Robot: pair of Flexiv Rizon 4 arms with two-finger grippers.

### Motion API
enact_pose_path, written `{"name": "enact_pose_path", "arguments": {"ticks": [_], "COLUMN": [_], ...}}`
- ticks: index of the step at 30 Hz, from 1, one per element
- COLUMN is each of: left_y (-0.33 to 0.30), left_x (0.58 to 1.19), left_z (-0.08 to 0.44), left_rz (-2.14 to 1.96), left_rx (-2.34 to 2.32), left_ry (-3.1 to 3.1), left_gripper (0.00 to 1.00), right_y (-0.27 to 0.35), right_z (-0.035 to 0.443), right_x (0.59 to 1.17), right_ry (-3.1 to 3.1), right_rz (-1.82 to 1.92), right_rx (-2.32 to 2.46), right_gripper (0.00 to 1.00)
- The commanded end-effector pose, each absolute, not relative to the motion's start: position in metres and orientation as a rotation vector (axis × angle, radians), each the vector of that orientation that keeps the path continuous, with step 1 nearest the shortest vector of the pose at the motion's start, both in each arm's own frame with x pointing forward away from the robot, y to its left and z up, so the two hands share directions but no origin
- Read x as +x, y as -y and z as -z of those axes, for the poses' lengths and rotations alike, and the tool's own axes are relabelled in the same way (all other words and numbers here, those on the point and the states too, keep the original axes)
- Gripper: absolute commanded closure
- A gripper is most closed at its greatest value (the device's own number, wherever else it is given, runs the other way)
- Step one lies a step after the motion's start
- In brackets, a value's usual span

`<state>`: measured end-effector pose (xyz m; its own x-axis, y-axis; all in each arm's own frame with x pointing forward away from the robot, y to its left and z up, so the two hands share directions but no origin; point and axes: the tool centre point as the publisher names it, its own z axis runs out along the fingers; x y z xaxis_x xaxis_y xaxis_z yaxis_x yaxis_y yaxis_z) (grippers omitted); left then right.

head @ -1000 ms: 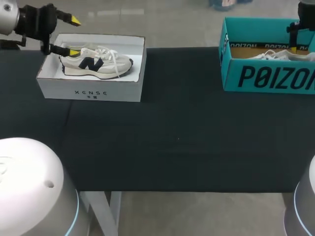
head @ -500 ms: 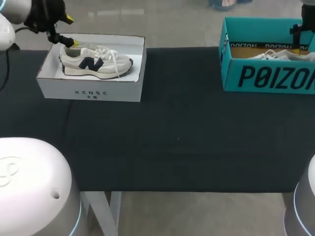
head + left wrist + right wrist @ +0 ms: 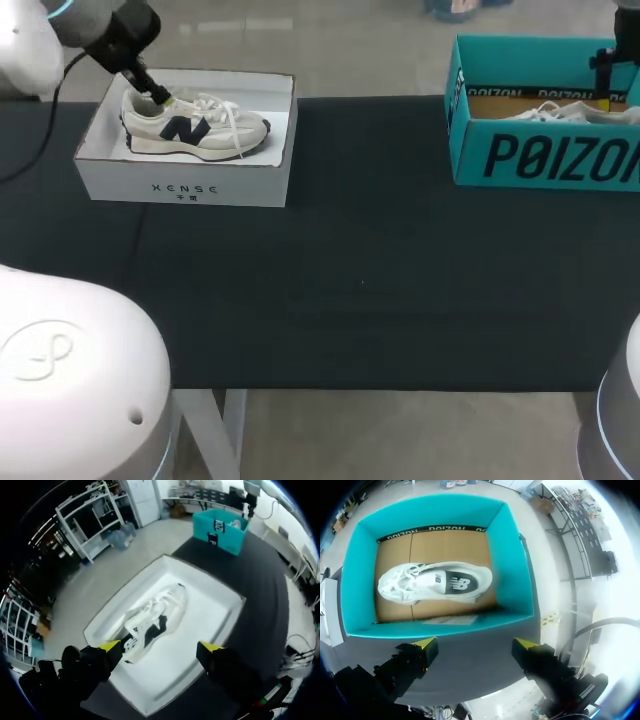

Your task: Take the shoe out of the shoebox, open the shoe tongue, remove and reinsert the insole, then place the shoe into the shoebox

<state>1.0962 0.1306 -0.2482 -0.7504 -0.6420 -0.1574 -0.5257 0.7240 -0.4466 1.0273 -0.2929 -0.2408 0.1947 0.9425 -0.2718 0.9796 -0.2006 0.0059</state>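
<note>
**Step one: lifting the shoe out of its box**

The left tool [image 3: 160,647] hangs wide open at the heel end of the cream shoe [image 3: 190,125]. The shoe lies in the white shoebox [image 3: 185,187] at the tabletop's far left corner. The right tool [image 3: 474,643], equally wide, hovers above the teal shoebox [image 3: 540,158] at the far right corner. Next, I judge, the left tool must drop around the heel and close.

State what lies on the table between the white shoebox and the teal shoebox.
Nothing lies there. The head view shows only bare black table between the white shoebox and the teal shoebox.
</note>
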Motion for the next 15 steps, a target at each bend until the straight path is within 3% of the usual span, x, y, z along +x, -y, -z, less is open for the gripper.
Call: {"name": "enact_pose_path", "arguments": {"ticks": [1,9,15], "left_y": [-0.127,-0.127,-0.134], "left_x": [1.096,1.096,1.123], "left_z": [0.244,0.244,0.254], "left_rz": [0.095,0.095,0.051], "left_rx": [-1.459,-1.459,-1.933], "left_ry": [-2.627,-2.627,-2.424], "left_gripper": [0.00,0.00,0.00], "right_y": [0.291,0.285,0.280], "right_z": [0.240,0.245,0.252], "right_x": [1.029,1.020,1.012], "right_ry": [-1.864,-1.863,-1.881], "right_rz": [0.321,0.350,0.386], "right_rx": [2.279,2.284,2.277], "right_gripper": [0.00,0.00,0.00]}}
